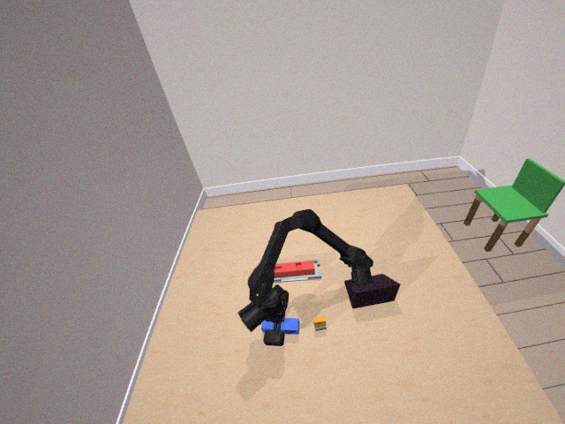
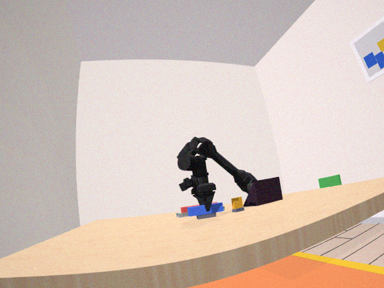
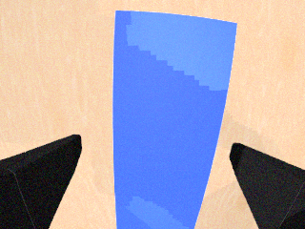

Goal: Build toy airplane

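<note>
The blue wing (image 1: 290, 324) (image 2: 198, 209) (image 3: 167, 124) lies flat on the table on a small grey stand. My gripper (image 1: 274, 329) (image 2: 207, 206) (image 3: 158, 147) is open and down around the wing, one finger on each long side, not touching it. The red fuselage (image 1: 294, 268) (image 2: 184, 209) lies in the grey cradle (image 1: 314, 276) behind the arm. The yellow tail fin (image 1: 320, 321) (image 2: 236, 202) stands on its own grey stand to the right of the wing.
The arm's dark base block (image 1: 372, 291) (image 2: 263, 191) stands right of the parts. A green chair (image 1: 516, 200) stands on the floor off the table at the far right.
</note>
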You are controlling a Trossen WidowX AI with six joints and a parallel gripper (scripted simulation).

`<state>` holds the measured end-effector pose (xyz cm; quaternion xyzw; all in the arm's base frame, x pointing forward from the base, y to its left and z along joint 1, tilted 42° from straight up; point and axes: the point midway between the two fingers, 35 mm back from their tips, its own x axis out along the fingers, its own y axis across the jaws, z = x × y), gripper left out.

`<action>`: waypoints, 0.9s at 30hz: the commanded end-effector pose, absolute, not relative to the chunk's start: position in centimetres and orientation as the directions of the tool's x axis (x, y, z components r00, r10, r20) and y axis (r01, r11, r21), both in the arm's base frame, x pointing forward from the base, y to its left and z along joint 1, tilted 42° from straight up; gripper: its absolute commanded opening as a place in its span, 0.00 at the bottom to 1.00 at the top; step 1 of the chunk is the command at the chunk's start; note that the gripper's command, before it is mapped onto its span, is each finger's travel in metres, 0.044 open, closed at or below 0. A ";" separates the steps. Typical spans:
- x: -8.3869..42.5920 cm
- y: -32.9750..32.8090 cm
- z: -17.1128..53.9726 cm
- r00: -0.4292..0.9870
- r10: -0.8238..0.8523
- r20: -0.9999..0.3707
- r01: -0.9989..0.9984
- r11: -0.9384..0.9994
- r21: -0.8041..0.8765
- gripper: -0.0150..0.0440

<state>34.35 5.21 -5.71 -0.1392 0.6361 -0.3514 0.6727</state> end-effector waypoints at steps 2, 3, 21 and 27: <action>34.2 4.9 -6.0 -0.056 -0.654 -0.755 0.291 0.712 -0.639 0.87; 34.2 4.9 -6.0 -0.056 -0.654 -0.755 0.291 0.712 -0.639 0.82; 34.5 5.5 -5.5 -0.036 -0.648 -0.761 0.290 0.722 -0.628 0.25; 35.1 6.9 -4.4 0.007 -0.633 -0.774 0.286 0.743 -0.605 0.25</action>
